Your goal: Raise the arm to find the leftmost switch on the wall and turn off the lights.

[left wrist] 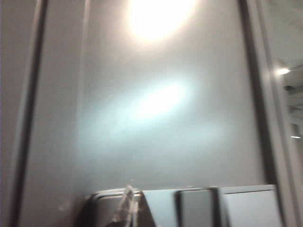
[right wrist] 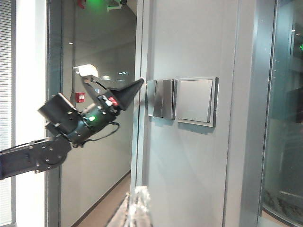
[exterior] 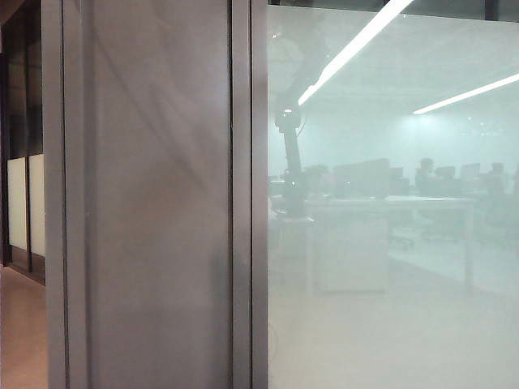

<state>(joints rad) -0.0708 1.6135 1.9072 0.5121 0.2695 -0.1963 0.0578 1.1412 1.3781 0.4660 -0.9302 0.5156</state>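
Found the arm (exterior: 290, 154) raised, seen in the exterior view only as a hazy dark shape in milky glass (exterior: 389, 308), beside a grey wall pillar (exterior: 154, 203). Located the left gripper (right wrist: 138, 84) in the right wrist view at the pillar's edge, tip just short of or touching the leftmost switch (right wrist: 151, 98) of 3 on the switch plate (right wrist: 215, 101); cannot settle contact. Judged its black fingers (right wrist: 124, 94) pressed together into 1 point, holding nothing. Caught only a translucent scrap of the right gripper (right wrist: 136, 208), held back from the wall; cannot tell whether spread or closed. Noted ceiling light strips (exterior: 357, 40) lit, so task not done. Risks from here: slipping off the narrow leftmost rocker onto the middle switch (right wrist: 166, 98) through sideways drift; glancing off the pillar corner, given the oblique approach; pressing the wrong end of the rocker and leaving lights on; overloading the wrist by pushing hard against a rigid wall
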